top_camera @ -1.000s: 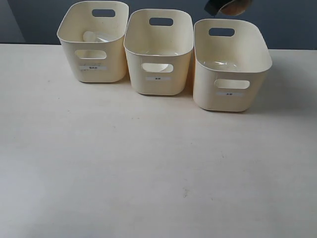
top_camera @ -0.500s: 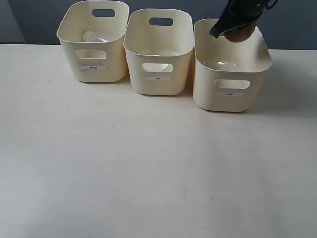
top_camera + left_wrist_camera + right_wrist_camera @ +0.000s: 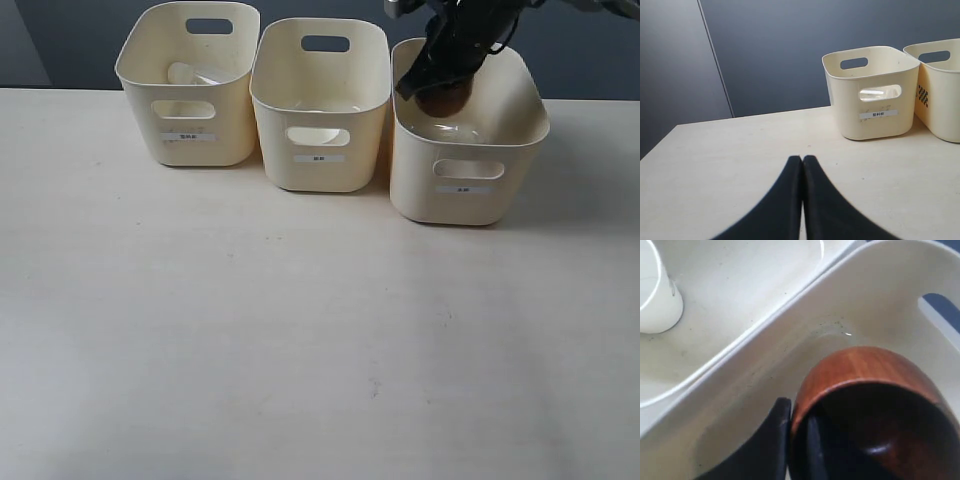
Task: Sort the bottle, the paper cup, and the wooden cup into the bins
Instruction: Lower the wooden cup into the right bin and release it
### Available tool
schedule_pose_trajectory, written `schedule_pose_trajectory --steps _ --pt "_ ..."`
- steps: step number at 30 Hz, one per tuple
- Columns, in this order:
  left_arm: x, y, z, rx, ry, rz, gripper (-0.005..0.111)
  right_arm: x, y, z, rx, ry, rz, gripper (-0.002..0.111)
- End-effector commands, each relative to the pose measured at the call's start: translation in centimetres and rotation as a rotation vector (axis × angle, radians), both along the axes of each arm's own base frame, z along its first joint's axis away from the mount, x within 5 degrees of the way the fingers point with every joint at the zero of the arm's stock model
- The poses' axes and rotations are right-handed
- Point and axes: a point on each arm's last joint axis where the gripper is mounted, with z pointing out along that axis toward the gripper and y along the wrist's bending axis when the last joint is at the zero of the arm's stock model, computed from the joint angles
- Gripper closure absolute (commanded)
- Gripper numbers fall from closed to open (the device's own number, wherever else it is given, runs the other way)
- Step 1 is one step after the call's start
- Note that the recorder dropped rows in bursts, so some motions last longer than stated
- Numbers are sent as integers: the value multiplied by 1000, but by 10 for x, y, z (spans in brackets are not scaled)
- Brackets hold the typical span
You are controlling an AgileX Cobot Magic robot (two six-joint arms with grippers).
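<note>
Wooden cup (image 3: 870,390), dark reddish-brown with a dark inside, hangs inside the mouth of the bin (image 3: 466,190) nearest the table's far right corner, clamped at its rim by the right gripper (image 3: 797,440), one finger outside the wall and one inside. Three cream bins stand in a row along the far edge of the table (image 3: 300,330). The paper cup (image 3: 655,290) stands in the middle bin (image 3: 320,150). The bottle (image 3: 195,73) lies in the bin (image 3: 872,95) toward the far left corner. The left gripper (image 3: 802,165) hovers well above the table near its left edge, its jaws pressed together on nothing.
</note>
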Motion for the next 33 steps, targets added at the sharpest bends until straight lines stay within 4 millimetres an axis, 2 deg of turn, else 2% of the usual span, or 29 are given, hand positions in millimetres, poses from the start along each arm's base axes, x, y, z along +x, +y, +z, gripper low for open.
schedule_pose_trajectory --steps 1,7,13,33 --pt "0 0 0 -2 -10 1 107 10 -13 -8 37 57 -30 109" --pt "0 0 0 -2 -10 1 107 18 -27 -26 78 143 -59 109" --pt "0 0 0 -2 -10 1 107 21 -30 -41 72 172 -66 109" --pt "0 0 0 -2 -10 1 107 23 -30 -44 71 158 -72 109"
